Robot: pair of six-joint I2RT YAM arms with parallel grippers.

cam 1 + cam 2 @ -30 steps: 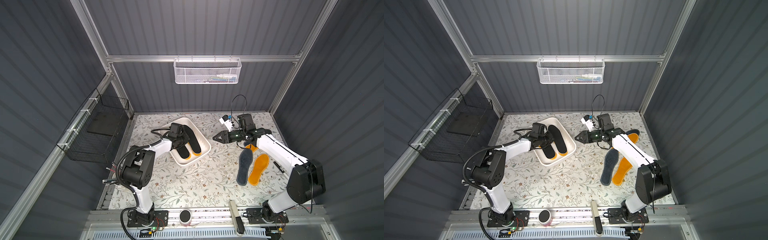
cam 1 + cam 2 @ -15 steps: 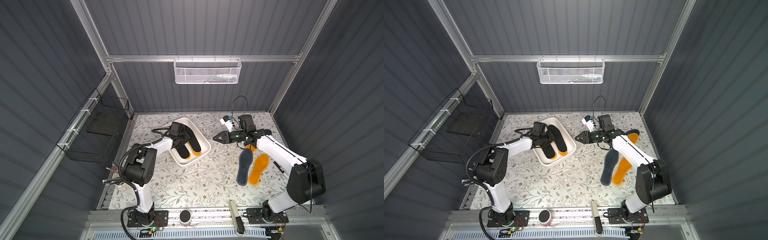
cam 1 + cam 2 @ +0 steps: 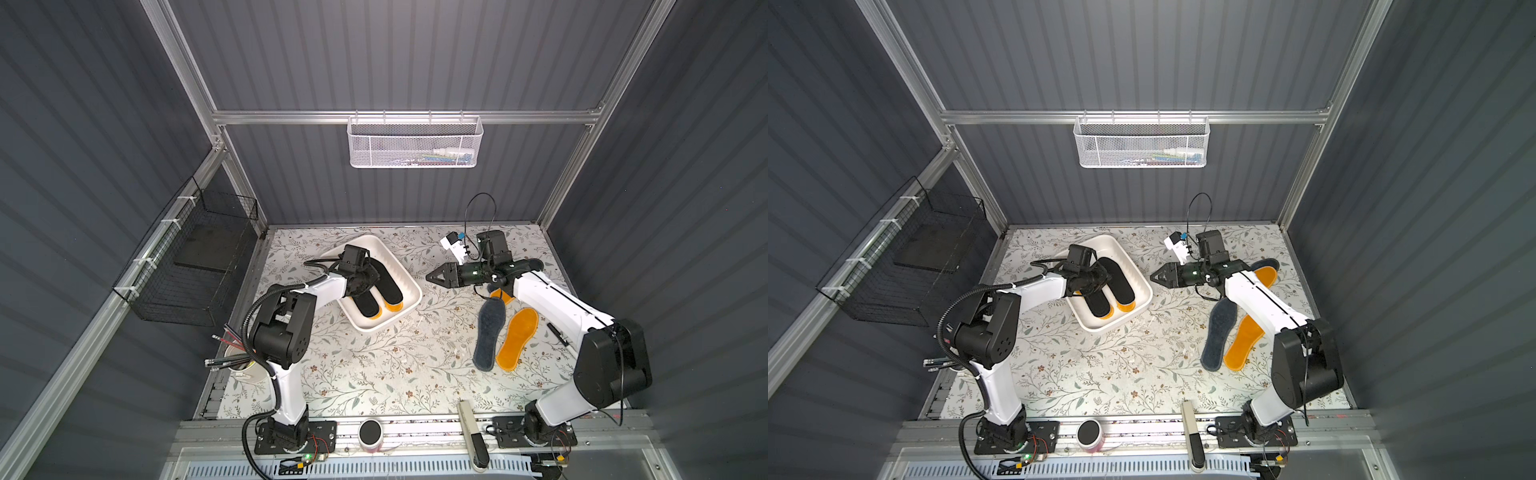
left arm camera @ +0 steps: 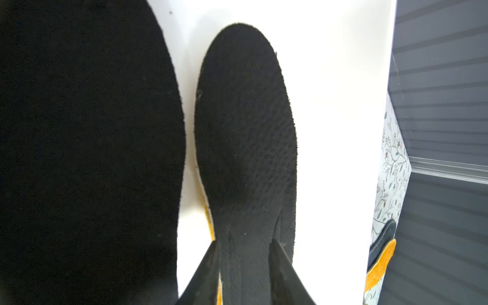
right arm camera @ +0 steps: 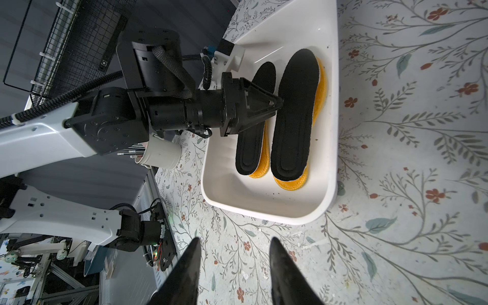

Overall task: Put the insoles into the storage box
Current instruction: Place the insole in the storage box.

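Top views: storage box (image 3: 365,327) sits on the desk (image 3: 374,374) toward the far left corner; two black insoles (image 3: 388,284) lie inside it, each on one of the orange insoles (image 3: 393,307); left gripper (image 3: 366,277) reaches into the box; right gripper (image 3: 433,277) hangs over the desk just beside the box; grey-blue insole (image 3: 1217,334) and loose orange insole (image 3: 1244,345) lie side by side near the right edge.

Left wrist: jaws apart over one black insole, which spreads wider than the gap, unclamped.

Right wrist: jaws apart, only flowered desk between them; box ahead.
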